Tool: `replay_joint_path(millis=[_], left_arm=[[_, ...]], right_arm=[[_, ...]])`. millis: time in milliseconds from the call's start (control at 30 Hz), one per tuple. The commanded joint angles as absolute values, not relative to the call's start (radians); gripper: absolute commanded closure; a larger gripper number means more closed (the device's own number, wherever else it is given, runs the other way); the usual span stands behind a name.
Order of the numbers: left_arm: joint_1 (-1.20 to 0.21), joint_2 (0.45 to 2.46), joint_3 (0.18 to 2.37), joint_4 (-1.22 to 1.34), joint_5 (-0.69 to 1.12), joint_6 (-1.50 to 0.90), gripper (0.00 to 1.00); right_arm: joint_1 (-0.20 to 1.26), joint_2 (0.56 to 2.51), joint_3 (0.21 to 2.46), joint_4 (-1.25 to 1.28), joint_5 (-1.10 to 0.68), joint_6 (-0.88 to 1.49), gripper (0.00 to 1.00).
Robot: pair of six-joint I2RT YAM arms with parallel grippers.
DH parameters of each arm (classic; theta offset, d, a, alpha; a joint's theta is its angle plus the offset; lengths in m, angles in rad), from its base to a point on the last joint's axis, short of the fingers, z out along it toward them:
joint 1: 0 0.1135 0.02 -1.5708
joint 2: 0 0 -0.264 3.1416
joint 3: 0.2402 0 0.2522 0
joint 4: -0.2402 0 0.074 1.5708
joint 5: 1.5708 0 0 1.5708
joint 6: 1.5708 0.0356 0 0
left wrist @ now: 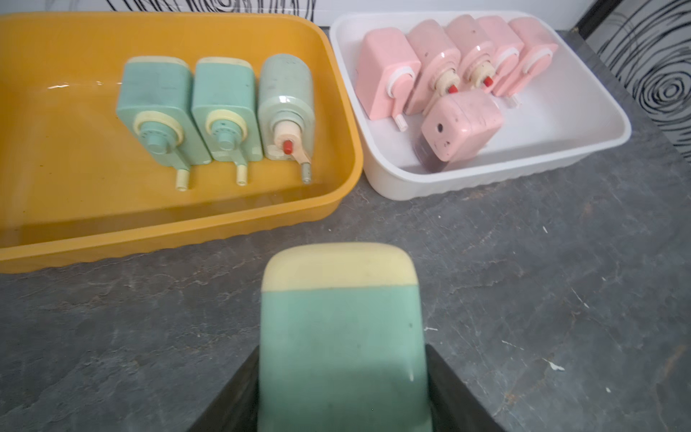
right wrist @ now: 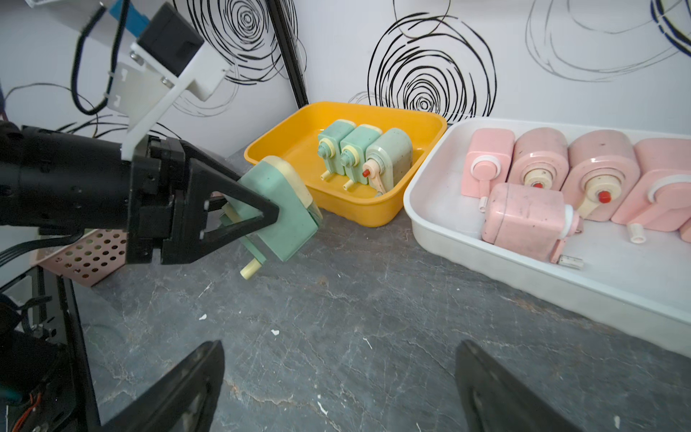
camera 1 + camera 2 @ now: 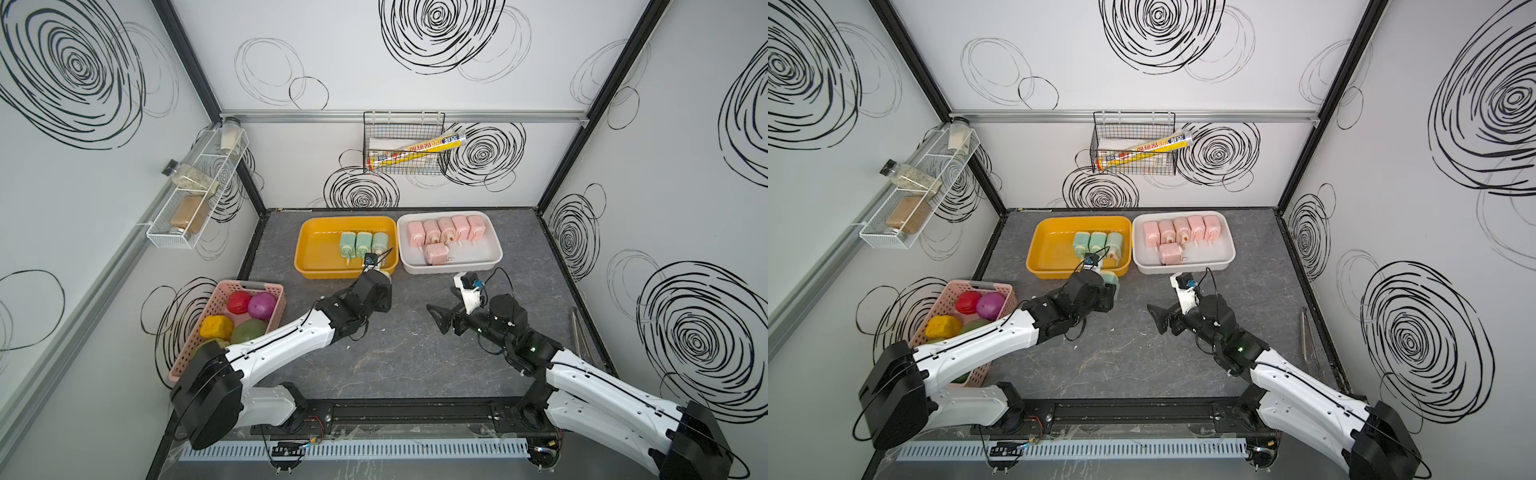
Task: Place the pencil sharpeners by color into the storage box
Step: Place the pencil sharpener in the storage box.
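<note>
- Left tool [image 1: 342, 385] clamped a green sharpener [image 2: 284, 187] just before the yellow tray [image 2: 377, 218].
- Only the right wrist view showed its cream handle [image 2: 251, 269] pointing down.
- Right tool [image 2: 344, 381] had its jaws apart, empty.

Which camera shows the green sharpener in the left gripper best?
The right wrist view: the green sharpener shows nearly whole, side-on, crank included, clamped in the left gripper. The left wrist view shows only its back, close up; in a top view, the arm hides most of it.
</note>
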State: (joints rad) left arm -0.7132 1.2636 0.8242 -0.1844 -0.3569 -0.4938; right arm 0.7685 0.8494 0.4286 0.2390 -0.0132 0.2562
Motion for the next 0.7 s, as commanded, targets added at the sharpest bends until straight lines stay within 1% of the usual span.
replay_joint_path(millis=[0,133,233,400,533,667], left_arm=[[-0.644,1.217,0.812,-0.154,-0.361,-0.466,1.0],[-0.568,1.205,0.81,-0.097,-0.323,-0.446,1.0],[-0.508,1.207,0.834,-0.069,-0.343,-0.405,1.0],[-0.334,1.257,0.867,0.037,-0.187,-0.343,1.0],[-0.219,1.307,0.88,0.109,-0.142,-0.303,1.0],[-0.103,1.364,0.921,0.146,-0.028,-0.261,1.0]], right_arm=[[0.765,0.854,0.449,0.324,0.049,0.311,0.0],[0.765,0.865,0.452,0.348,0.046,0.316,0.0],[0.765,0.889,0.476,0.309,0.033,0.313,0.0],[0.765,0.922,0.5,0.264,0.006,0.326,0.0],[0.765,0.916,0.502,0.254,-0.001,0.342,0.0],[0.765,0.905,0.506,0.228,0.001,0.342,0.0]])
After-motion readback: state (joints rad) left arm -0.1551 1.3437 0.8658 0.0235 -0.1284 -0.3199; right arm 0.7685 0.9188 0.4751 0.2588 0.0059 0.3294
